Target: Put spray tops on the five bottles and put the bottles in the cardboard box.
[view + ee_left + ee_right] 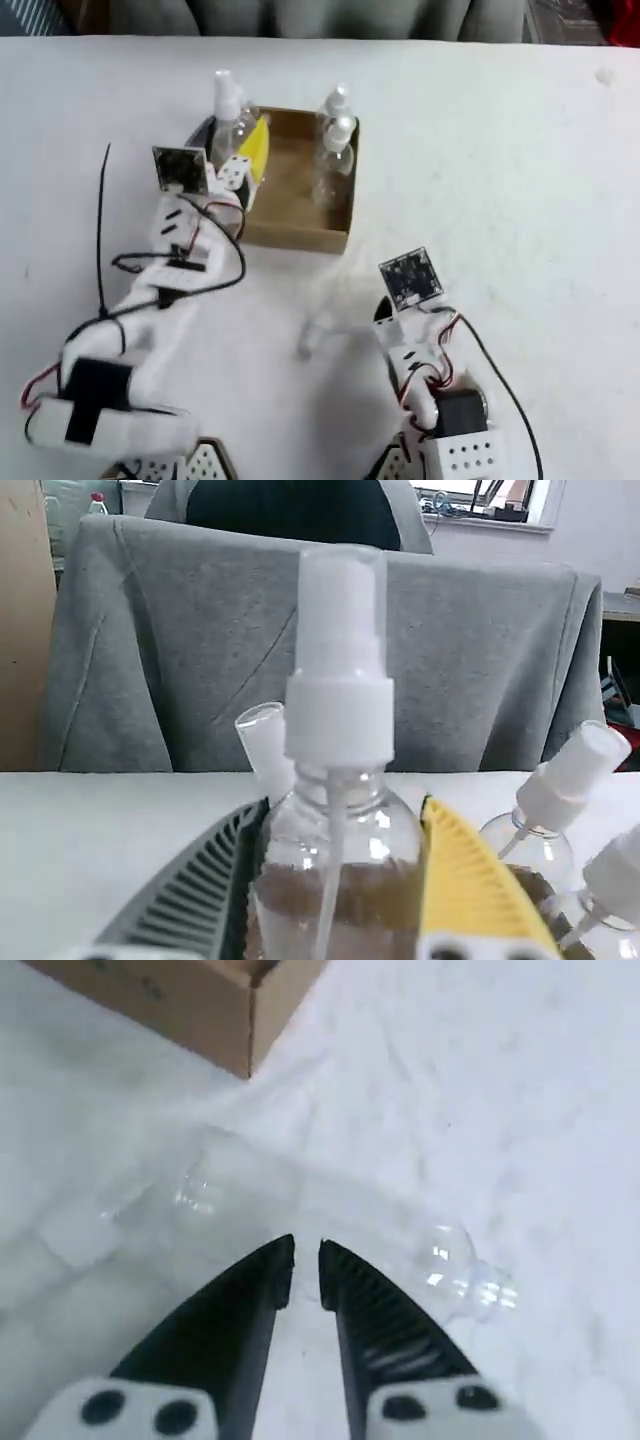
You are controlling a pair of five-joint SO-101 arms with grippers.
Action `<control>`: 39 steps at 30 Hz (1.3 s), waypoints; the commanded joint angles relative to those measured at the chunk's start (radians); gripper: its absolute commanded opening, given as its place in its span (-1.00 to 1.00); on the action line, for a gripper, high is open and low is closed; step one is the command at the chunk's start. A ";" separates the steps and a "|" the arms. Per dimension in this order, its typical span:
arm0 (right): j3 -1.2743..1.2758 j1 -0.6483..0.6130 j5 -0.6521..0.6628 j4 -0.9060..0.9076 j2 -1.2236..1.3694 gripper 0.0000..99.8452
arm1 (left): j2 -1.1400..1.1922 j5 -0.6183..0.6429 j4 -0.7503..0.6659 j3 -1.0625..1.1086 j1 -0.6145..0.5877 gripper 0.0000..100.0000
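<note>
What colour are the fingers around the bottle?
One finger is yellow, the other dark grey; left wrist view.

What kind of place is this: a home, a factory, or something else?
Probably an office or lab room, not a factory: two small white robot arms stand at a white table, a grey fabric chair back stands behind it, and cables lie on a windowsill.
</note>
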 commanded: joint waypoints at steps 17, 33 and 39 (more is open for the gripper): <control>0.014 0.012 0.014 0.030 0.008 -0.97 | 0.300 -0.012 -0.221 -0.195 -0.025 -0.96; 0.014 0.012 0.014 0.030 0.008 -0.97 | 0.447 -0.069 -0.256 -0.272 -0.064 -0.96; 0.014 0.012 0.014 0.030 0.008 -0.97 | 0.472 -0.069 -0.256 -0.267 -0.062 -0.96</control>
